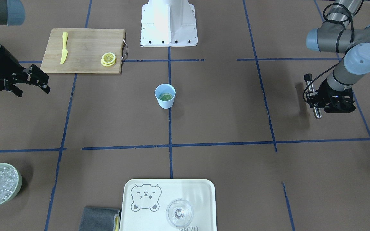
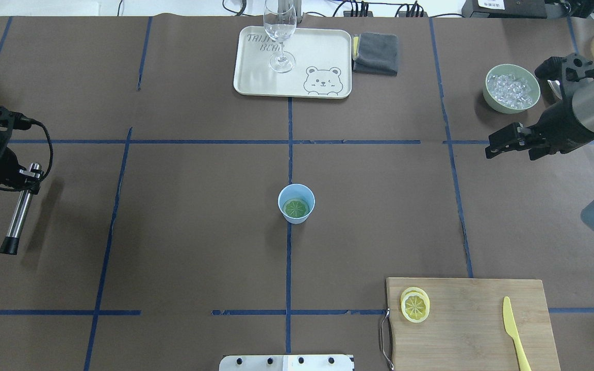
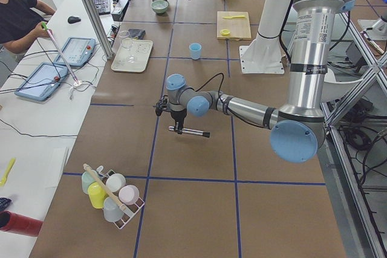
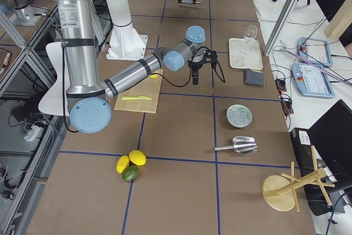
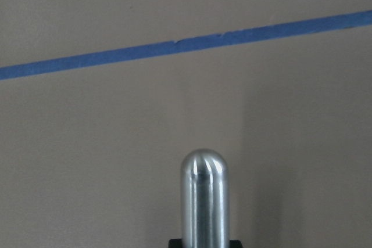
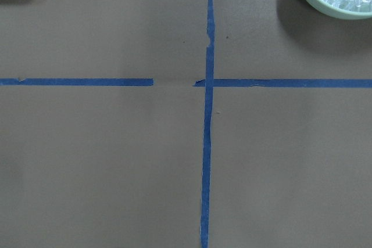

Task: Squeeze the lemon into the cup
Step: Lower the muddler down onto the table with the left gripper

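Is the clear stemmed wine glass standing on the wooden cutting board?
No, the clear stemmed wine glass stands on the cream rectangular tray with the bear drawing, far from the wooden cutting board.

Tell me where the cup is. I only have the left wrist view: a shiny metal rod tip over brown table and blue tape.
Observer: The small light blue plastic cup stands at the table's centre, far from your left end effector, which holds that steel rod.
Operator: Anything in the cup?
Observer: Yes, one thin round lime slice lies flat inside it.
Operator: And the right arm?
Observer: The right end effector is open and empty, near the pale green bowl of ice.
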{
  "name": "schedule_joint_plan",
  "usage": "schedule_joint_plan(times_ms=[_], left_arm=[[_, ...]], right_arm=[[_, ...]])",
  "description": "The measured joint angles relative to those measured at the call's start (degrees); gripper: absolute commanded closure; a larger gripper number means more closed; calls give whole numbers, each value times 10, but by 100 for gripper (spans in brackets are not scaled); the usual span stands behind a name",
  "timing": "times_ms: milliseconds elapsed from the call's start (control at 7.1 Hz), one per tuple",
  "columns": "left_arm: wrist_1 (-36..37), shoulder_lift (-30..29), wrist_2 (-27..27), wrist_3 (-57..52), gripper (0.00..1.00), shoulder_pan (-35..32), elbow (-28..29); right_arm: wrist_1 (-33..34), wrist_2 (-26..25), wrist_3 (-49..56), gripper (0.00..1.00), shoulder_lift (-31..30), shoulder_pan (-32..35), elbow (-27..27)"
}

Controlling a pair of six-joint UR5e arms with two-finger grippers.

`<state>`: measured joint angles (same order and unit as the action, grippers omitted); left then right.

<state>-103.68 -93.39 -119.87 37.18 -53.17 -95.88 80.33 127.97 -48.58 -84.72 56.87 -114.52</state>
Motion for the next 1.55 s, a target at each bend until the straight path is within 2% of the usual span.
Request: schedule_joint_plan(times_ms=[1549], left_arm=[[14,-8,-1,19,100,6,44]], right_arm=[[0,0,-1,0,-1,0,0]])
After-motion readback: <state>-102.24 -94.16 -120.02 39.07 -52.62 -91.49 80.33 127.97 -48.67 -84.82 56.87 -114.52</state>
